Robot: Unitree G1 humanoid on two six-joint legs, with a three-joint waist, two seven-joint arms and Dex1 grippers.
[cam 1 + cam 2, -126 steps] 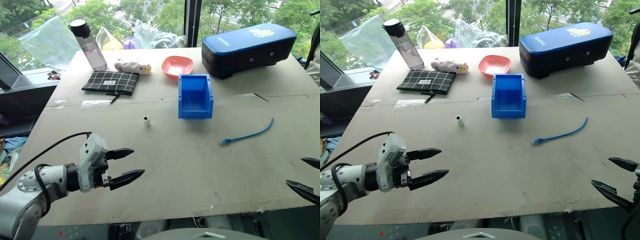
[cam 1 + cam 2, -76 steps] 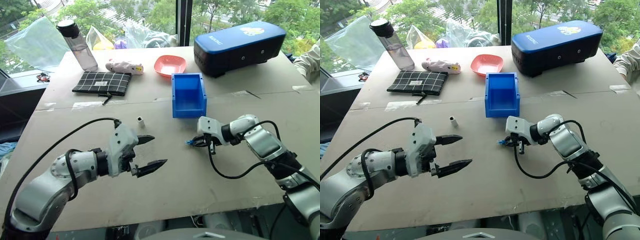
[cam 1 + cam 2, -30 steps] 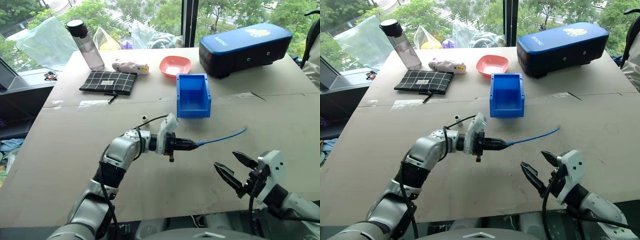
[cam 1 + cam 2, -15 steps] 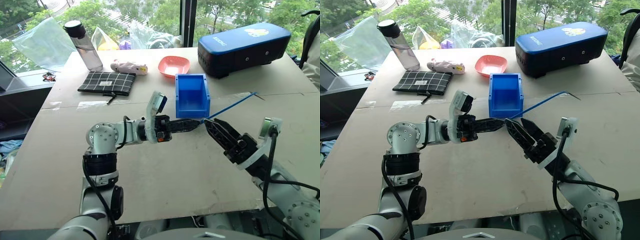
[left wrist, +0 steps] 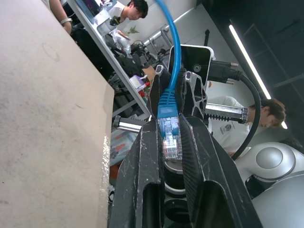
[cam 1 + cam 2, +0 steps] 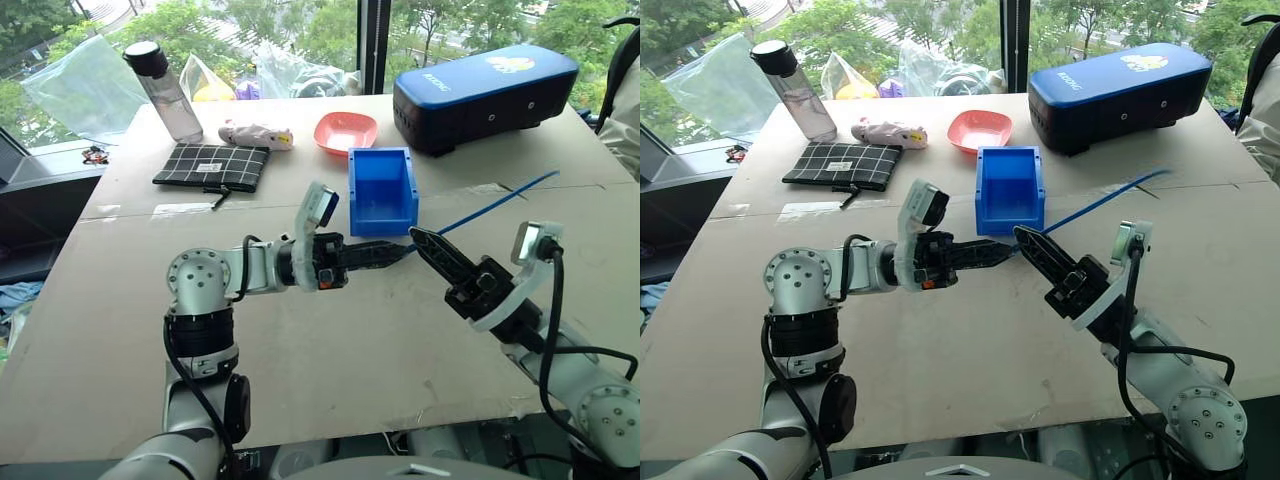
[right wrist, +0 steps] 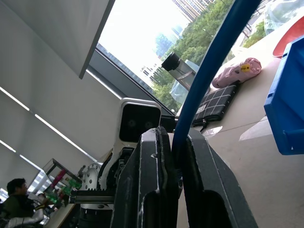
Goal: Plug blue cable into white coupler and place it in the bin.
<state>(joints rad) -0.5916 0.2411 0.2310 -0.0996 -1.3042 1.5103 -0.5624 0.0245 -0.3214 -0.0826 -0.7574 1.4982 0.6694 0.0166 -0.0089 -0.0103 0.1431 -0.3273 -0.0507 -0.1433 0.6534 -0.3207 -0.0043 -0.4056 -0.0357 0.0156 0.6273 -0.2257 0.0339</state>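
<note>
Right gripper (image 6: 1025, 238) newly clamping blue cable (image 6: 497, 200)

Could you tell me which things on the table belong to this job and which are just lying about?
Job: blue cable, held by left gripper and right gripper; blue bin.
Lying about: bottle, checked pouch, red dish, dark blue case.

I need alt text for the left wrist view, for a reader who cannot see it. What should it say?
The left gripper is shut on the clear plug of the blue cable, which runs up and away between its two black fingers. The right gripper is directly behind, facing it, shut on the cable too. The brown table lies alongside.
</note>
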